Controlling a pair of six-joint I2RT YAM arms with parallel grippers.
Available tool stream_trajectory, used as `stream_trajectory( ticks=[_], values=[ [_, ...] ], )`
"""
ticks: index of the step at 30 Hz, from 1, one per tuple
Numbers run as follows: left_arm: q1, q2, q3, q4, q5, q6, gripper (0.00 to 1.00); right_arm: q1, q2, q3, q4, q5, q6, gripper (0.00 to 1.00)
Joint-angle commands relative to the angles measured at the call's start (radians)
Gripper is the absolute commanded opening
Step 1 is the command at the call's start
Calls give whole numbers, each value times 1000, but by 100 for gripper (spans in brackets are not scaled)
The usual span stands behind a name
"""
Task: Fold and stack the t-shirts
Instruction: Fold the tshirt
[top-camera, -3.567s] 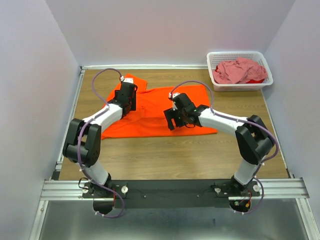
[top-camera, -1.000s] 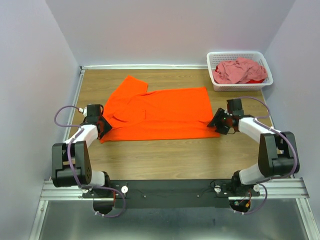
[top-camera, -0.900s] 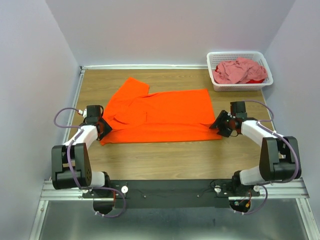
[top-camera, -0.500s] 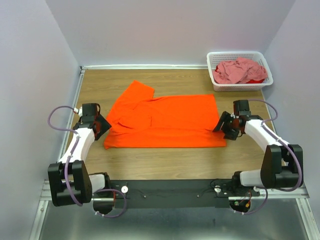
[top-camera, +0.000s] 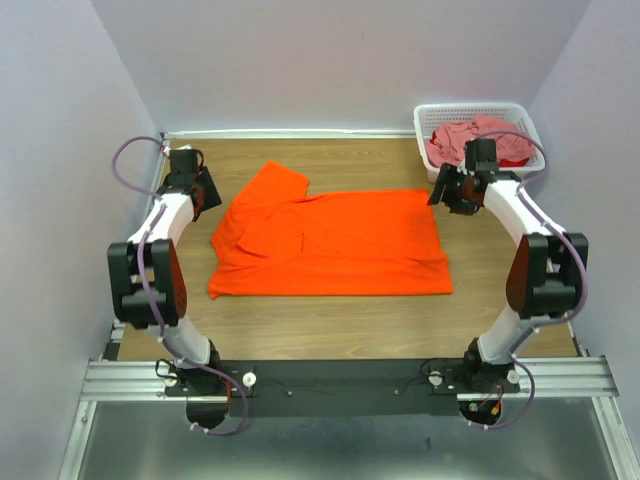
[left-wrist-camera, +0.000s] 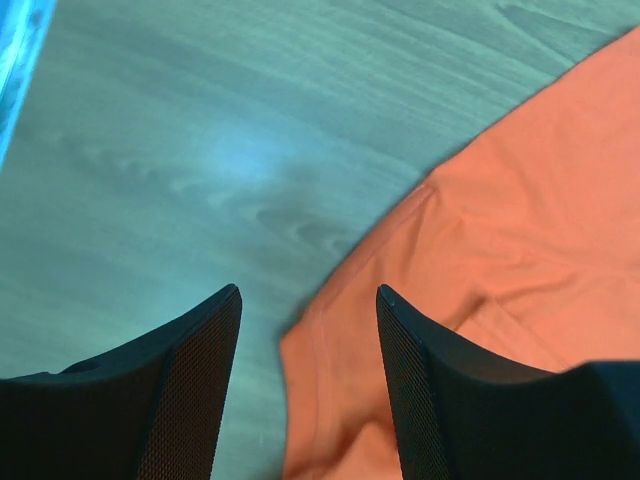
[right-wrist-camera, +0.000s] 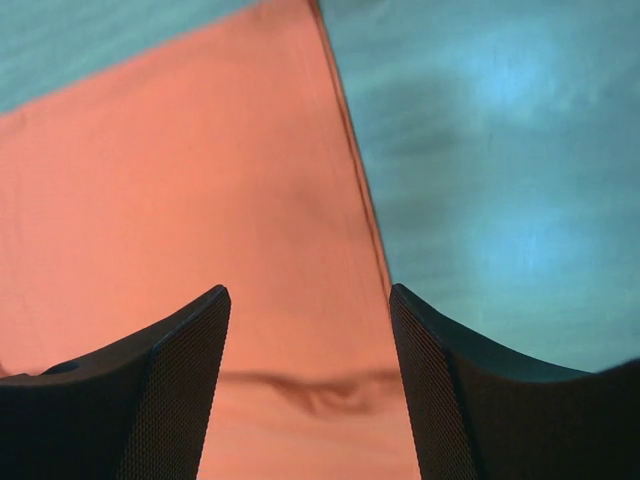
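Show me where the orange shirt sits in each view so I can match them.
Top external: shirt spread flat in the middle of the picture.
Left wrist: shirt fills the right side, down to bottom centre.
Right wrist: shirt fills the left side, straight edge near centre.
Shared landmark: the bare wood table beside it.

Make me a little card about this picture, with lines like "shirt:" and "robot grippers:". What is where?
orange t-shirt: lying flat on the table, one sleeve pointing to the far left
pink t-shirt: crumpled inside the white basket, far right corner
left gripper: open, holding nothing, over the left edge of the orange t-shirt
right gripper: open, holding nothing, over the right edge of the orange t-shirt
stack: not started yet
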Motion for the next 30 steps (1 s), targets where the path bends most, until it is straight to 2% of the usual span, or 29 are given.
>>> stream_trajectory(
  ticks=[1, 7, 13, 17, 20, 24, 30],
  values=[
    [-51, 102, 94, 32, -10, 83, 64, 8, 112, 134, 27, 26, -24, 70],
    [-65, 160, 155, 124, 56, 180, 62, 11, 224, 224, 39, 47, -20, 68],
    [-79, 240, 223, 132, 116, 301, 58, 37, 224, 165, 73, 70, -24, 65],
    [-87, 301, 254, 129, 180, 326, 57, 57, 202, 119, 84, 72, -31, 64],
    [-94, 334, 271, 100, 159, 306, 57, 111, 184, 98, 86, 76, -61, 63],
    [-134, 286, 200, 139, 145, 240, 57, 186, 167, 72, 92, 105, -77, 64],
    [-134, 341, 198, 124, 131, 226, 54, 197, 187, 67, 105, 90, -55, 64]
  ],
)
